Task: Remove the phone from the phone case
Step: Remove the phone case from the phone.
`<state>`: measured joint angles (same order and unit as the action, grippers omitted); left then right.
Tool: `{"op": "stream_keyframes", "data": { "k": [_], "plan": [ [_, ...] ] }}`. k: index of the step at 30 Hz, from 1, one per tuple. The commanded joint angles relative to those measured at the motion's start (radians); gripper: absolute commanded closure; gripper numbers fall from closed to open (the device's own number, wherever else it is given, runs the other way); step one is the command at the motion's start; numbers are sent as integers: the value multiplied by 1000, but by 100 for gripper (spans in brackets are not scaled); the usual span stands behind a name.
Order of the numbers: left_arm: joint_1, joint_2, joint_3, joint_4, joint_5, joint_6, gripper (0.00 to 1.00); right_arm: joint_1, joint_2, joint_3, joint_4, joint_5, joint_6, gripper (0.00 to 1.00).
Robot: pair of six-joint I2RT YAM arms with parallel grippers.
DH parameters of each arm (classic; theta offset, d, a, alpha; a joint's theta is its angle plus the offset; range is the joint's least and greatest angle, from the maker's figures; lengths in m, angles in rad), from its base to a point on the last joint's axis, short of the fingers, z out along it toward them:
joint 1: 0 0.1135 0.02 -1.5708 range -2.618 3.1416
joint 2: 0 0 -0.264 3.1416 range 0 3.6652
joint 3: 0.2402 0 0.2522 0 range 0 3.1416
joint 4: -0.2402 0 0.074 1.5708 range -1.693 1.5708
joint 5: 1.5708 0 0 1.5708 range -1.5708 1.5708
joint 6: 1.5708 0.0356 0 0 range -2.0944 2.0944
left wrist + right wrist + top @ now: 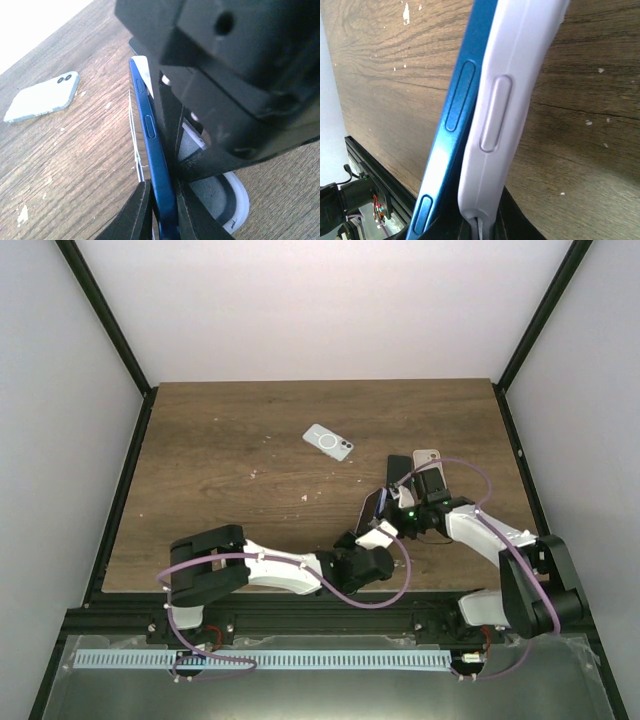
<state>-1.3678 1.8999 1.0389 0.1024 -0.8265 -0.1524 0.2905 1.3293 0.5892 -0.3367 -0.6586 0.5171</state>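
A blue phone (397, 470) is held on edge above the table, right of centre, with a white case (428, 455) against it. My left gripper (378, 508) is shut on the phone's lower edge; in the left wrist view its black jaws (162, 210) pinch the blue phone (150, 130). My right gripper (420, 480) is shut on the case. In the right wrist view the jaws (485, 227) clamp the white case (505, 100), and the blue phone (455, 115) stands right beside it, its side buttons showing. The right gripper body fills the upper right of the left wrist view.
A second white phone (328, 441) with a ring on its back lies flat on the wooden table behind the grippers; it also shows in the left wrist view (42, 95). Black frame rails border the table on both sides.
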Motion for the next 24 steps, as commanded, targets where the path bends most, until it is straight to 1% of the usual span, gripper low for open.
{"op": "stream_keyframes", "data": {
  "k": [1, 6, 13, 20, 24],
  "plan": [
    [19, -65, -34, -32, -45, -46, 100, -5, -41, 13, -35, 82, -55, 99],
    [18, -114, -48, -30, -32, -102, 100, -5, -56, 9, -31, 116, -64, 99],
    [17, -177, -78, -23, -30, -135, 100, -6, -68, 8, -22, 135, -63, 99],
    [15, -206, -94, -34, -28, -160, 100, -7, -72, 24, -22, 148, -66, 99],
    [10, -268, -115, -44, -39, -162, 100, -40, -102, 65, -33, 176, -79, 99]
  ]
}}
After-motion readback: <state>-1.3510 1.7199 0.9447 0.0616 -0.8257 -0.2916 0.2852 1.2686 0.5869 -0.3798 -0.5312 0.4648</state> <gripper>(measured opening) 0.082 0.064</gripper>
